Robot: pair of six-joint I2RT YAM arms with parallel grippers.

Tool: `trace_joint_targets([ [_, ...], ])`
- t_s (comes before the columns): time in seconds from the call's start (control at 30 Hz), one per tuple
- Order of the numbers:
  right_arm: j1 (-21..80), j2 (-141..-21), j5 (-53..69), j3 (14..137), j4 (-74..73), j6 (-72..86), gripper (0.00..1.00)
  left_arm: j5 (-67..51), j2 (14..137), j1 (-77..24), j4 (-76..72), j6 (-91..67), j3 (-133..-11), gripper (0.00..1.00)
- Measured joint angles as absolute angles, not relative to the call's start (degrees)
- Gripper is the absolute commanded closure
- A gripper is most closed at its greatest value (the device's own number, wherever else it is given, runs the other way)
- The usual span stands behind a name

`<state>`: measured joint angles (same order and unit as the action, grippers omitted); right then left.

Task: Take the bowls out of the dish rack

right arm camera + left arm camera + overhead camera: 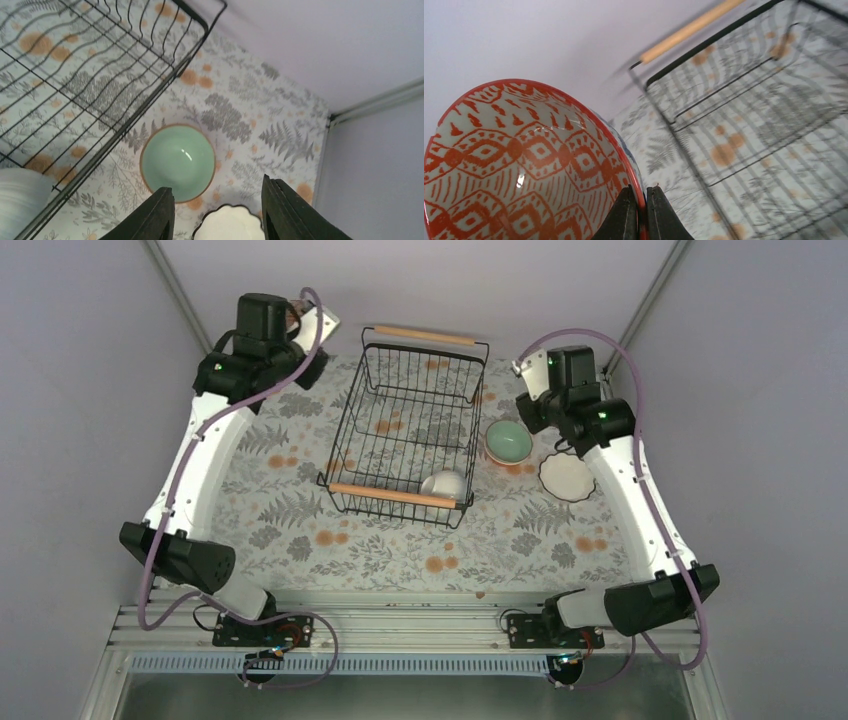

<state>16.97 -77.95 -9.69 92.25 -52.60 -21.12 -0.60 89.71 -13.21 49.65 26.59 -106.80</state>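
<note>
White bowl (pixel 444 484) sits in a near corner of the wire rack (pixel 392 496). Left gripper (pixel 642 191) clamps the thin rim of the patterned bowl (pixel 524 160); right gripper (pixel 216 187) gapes above the mint bowl (pixel 178 162).

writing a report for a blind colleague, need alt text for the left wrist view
The left arm's two dark fingers pinch the rim of an orange patterned bowl, which fills the lower left of the frame. To its right, blurred, stands the black wire dish rack with its wooden handle, on a fern-print cloth.
</note>
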Motion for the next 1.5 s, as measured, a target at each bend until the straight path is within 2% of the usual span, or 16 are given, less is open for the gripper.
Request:
trace_joint_targets([
  [0.27,13.30,-75.09,-2.33,84.79,-50.13,-18.11,0.55,-3.33,93.34,-25.52,55.11,24.67,-112.44,0.98],
  [0.47,11.94,-73.49,6.07,83.35,-47.22,-16.80,0.54,-14.59,97.01,-27.29,56.49,23.49,-116.60,0.98],
  [0.57,11.20,-74.74,7.42,83.68,-46.83,-16.36,0.54,-15.42,97.03,-29.15,55.81,23.73,-117.27,0.98],
  [0.73,8.73,-82.15,8.43,91.50,-48.99,-15.73,0.54,-8.78,97.69,-37.01,53.21,26.41,-115.52,0.98],
  [1.03,4.67,-102.63,16.64,123.90,-58.48,-16.64,0.56,8.91,102.83,-47.24,45.78,32.01,-104.29,0.98],
  [1.17,4.36,-108.90,20.78,133.16,-65.08,-21.32,0.56,18.48,103.68,-49.63,41.08,36.60,-98.83,0.98],
  [1.3,4.45,-110.34,22.70,131.44,-69.04,-27.18,0.59,26.41,103.68,-52.18,35.66,42.50,-93.76,0.98],
  [1.5,4.49,-110.43,25.12,126.19,-71.75,-33.91,0.61,31.68,103.68,-55.05,28.08,50.85,-89.93,0.98],
])
